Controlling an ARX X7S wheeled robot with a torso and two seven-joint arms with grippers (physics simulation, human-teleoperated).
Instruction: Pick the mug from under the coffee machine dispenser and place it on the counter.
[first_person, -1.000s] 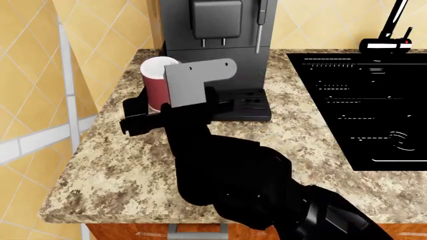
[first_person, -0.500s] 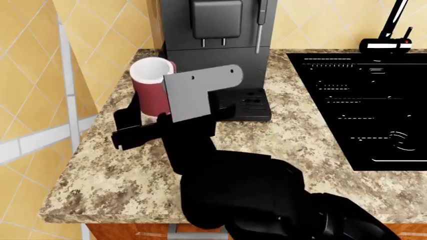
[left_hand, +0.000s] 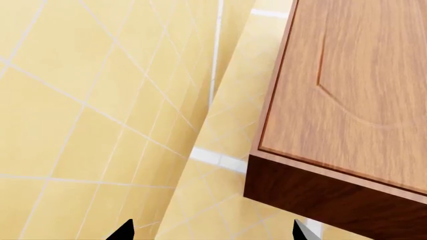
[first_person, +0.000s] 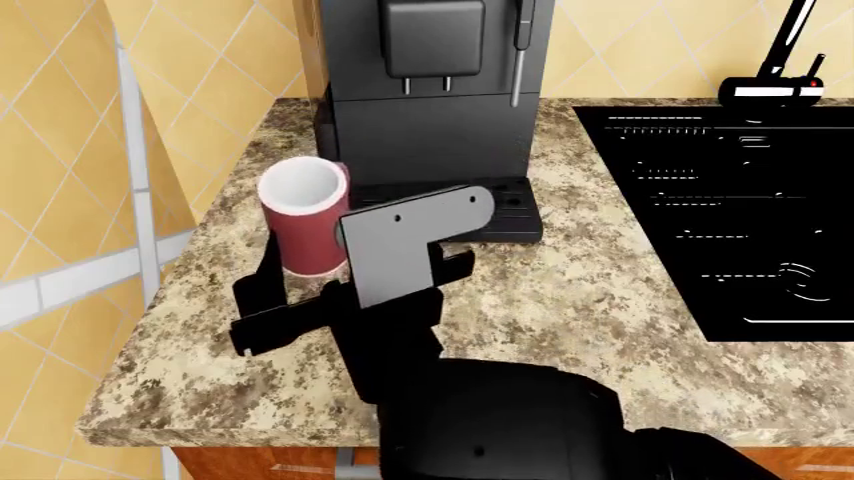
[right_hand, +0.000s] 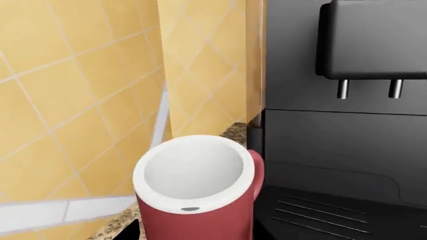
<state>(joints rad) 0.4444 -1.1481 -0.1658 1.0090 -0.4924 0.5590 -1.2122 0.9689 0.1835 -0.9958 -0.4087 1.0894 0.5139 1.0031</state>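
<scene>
The dusty-red mug with its white inside stands upright to the left of the coffee machine's drip tray, over the speckled counter. My right gripper is shut on the mug, one black finger on each side of it. The right wrist view looks down on the mug close up, with the dispenser and its two nozzles off to the side. The dispenser has nothing under it. My left gripper is open and empty, facing yellow wall tiles.
A black sink basin with a faucet fills the counter's right side. The thin steam wand hangs beside the dispenser. The tiled wall bounds the counter on the left. A wooden cabinet shows in the left wrist view.
My right gripper has drawn the mug away from the coffee machine toward the counter's front and lower down. The mug has stayed upright in the grip.
</scene>
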